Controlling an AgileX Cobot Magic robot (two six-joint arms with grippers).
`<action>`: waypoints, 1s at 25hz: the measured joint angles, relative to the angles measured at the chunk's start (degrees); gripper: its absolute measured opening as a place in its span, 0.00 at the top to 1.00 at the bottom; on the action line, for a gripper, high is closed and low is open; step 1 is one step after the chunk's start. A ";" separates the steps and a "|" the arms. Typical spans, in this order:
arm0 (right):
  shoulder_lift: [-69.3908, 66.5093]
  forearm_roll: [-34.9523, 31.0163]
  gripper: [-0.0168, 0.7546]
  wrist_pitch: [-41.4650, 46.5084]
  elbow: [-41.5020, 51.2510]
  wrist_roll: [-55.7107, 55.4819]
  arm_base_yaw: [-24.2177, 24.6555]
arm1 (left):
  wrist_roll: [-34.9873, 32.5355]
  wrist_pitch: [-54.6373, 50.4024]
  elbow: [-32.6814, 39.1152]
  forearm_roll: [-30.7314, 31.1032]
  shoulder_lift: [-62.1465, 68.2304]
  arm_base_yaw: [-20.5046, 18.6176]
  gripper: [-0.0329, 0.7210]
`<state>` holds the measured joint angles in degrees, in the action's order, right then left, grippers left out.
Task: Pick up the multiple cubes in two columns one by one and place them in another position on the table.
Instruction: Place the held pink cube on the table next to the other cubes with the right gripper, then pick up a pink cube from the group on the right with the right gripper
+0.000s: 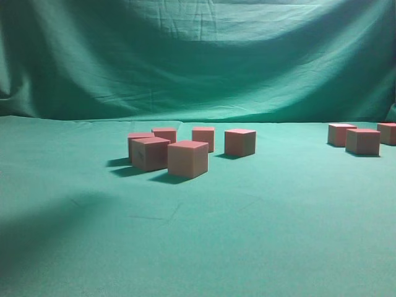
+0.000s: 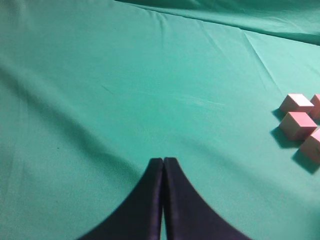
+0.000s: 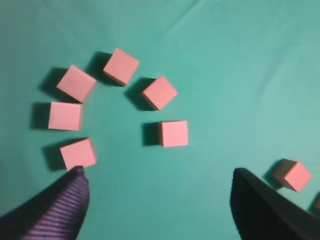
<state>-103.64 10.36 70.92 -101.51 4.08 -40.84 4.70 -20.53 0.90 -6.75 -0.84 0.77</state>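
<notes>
Pink cubes [image 1: 187,158] sit on the green bench [image 1: 260,235], six bunched near the middle of the front view and three at its right edge, while the left jaws [image 2: 163,161] are pressed shut over bare cloth and the right jaws [image 3: 159,175] hang wide open above six cubes.

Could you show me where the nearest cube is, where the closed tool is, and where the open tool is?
Nearest cube [image 1: 187,159]: exterior view, on its front face.
Left tool [image 2: 163,161]: left wrist view, where its two closed tips meet.
Right tool [image 3: 159,181]: right wrist view, midway in the open gap between its tips.
</notes>
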 joint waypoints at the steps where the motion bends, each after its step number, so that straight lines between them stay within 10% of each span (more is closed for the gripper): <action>1: 1.59 0.00 0.27 0.00 0.83 -0.57 0.94 | 0.00 0.00 0.00 0.00 0.00 0.00 0.96; 14: 9.00 -4.90 0.25 -5.84 31.19 -9.23 26.32 | 0.00 0.00 0.00 0.00 0.00 0.00 0.96; 25: 4.74 -9.29 0.25 -27.81 33.74 -10.26 27.53 | 0.00 0.00 0.00 0.00 0.00 0.00 0.96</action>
<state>-98.90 1.07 43.11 -67.77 -6.18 -13.32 4.70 -20.53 0.90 -6.75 -0.84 0.77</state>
